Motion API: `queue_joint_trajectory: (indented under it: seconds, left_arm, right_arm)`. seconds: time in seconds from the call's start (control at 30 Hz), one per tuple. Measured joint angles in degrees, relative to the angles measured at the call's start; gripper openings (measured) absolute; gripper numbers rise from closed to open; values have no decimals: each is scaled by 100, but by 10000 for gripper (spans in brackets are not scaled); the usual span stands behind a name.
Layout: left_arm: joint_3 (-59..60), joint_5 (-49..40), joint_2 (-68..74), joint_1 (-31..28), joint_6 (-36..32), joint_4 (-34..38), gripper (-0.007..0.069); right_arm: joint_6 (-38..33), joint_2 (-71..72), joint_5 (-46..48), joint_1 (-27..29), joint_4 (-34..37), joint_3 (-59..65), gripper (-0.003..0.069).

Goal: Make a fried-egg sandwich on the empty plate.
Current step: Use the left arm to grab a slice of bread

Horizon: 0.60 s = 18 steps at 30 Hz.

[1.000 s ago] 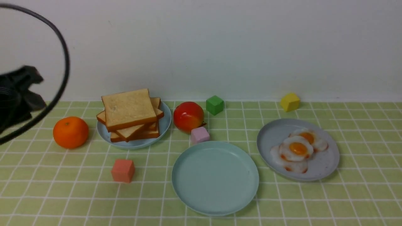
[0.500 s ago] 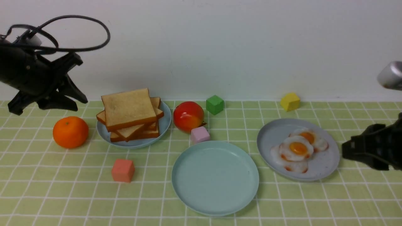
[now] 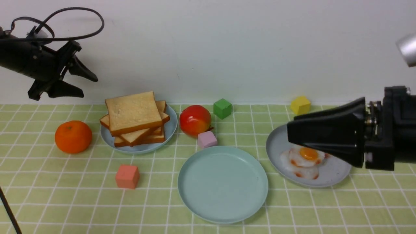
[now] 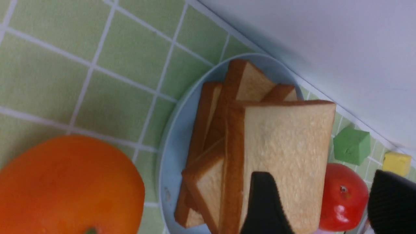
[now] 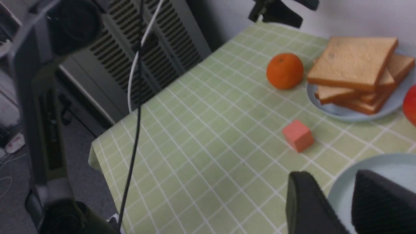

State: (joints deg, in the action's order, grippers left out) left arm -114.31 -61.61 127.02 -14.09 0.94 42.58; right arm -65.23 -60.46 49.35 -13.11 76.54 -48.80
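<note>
Green gridded cloth covers the bench (image 3: 58,198), backed by a plain white wall. Empty plate (image 3: 222,185), mint green, sits bare at front centre; no fried-egg sandwich is begun. Left gripper (image 3: 88,87), jaws wide apart and holding nothing, hangs above and to the left of the toast pile (image 3: 133,113) on the pale-blue plate (image 3: 143,149). Right gripper (image 3: 289,133), jaws partly apart and empty, is poised by the fried eggs (image 3: 305,156) on the grey-blue plate (image 3: 325,180), hiding the farther ones.

Likely hazards:
- The slices lie askew, so a pinch on the top one may drag its neighbours or shove the pile toward the red fruit (image 3: 194,120).
- The eggs overlap and lie flat, so the jaws may lift two, or skid and push their plate.
- The pink cube (image 3: 206,139), just beside the empty plate's far rim, could be knocked during placement.
</note>
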Motion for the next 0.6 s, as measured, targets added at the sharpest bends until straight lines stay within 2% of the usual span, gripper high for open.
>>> queue_joint_trajectory:
  seconds: [0.2, 0.3, 0.4, 0.6]
  left_arm:
    - [-401, -14, 486, 0, -527, 113, 484]
    - [-454, -14, 735, 0, -1436, 297, 487]
    - [-460, -8, 867, 0, -1857, 562, 487]
    - [-470, 81, 1225, 0, -2093, 1093, 487]
  right_arm:
    - [-195, 0, 0, 0, 261, 0, 238]
    - [-200, 0, 20, 0, 266, 0, 238]
    - [-200, 0, 87, 0, 287, 0, 238]
    - [-200, 0, 139, 0, 396, 0, 238]
